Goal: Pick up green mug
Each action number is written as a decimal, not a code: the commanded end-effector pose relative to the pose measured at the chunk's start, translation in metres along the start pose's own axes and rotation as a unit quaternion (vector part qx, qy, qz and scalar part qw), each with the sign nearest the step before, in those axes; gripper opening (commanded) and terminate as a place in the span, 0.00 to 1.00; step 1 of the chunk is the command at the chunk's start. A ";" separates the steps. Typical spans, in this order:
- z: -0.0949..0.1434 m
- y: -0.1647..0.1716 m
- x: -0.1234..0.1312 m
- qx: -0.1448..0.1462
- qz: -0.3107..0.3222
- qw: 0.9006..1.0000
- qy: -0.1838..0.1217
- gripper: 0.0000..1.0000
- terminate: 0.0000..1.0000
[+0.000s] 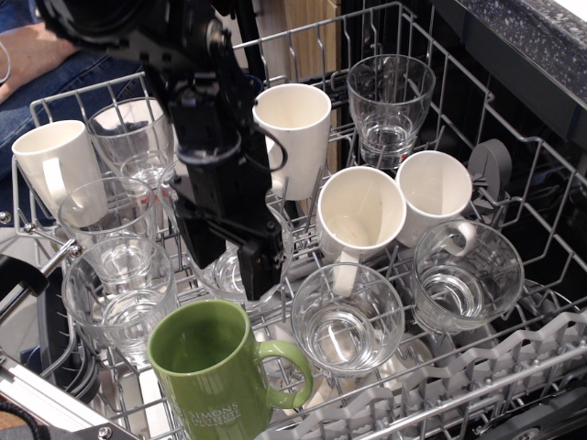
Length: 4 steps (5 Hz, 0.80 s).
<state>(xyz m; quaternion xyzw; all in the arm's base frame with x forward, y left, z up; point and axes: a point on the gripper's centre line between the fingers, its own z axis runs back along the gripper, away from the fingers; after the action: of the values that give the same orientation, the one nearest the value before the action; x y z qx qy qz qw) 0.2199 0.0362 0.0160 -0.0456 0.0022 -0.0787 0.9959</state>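
The green mug (pixel 215 371) stands upright at the front of the dishwasher rack (pixel 514 160), its loop handle pointing right and pale lettering low on its side. My black gripper (pixel 227 258) hangs just above and behind the mug's rim, over a clear glass. Its two fingers point down with a gap between them and hold nothing. The arm comes in from the upper left and hides the dark navy mug behind it.
Several clear glasses (pixel 348 325) and white mugs (pixel 359 215) fill the rack around the green mug. A glass (pixel 119 302) stands right at the mug's left. A person's arm (pixel 27 46) rests at the top left.
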 end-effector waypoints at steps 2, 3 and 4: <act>-0.033 -0.001 -0.011 0.010 -0.011 1.000 -0.009 1.00 0.00; -0.049 -0.005 -0.013 0.028 -0.017 0.999 -0.006 1.00 0.00; -0.058 -0.005 -0.025 0.028 -0.028 0.999 -0.014 1.00 0.00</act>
<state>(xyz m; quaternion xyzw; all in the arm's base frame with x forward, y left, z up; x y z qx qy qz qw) 0.1877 0.0259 -0.0476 -0.0197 -0.0068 -0.1048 0.9943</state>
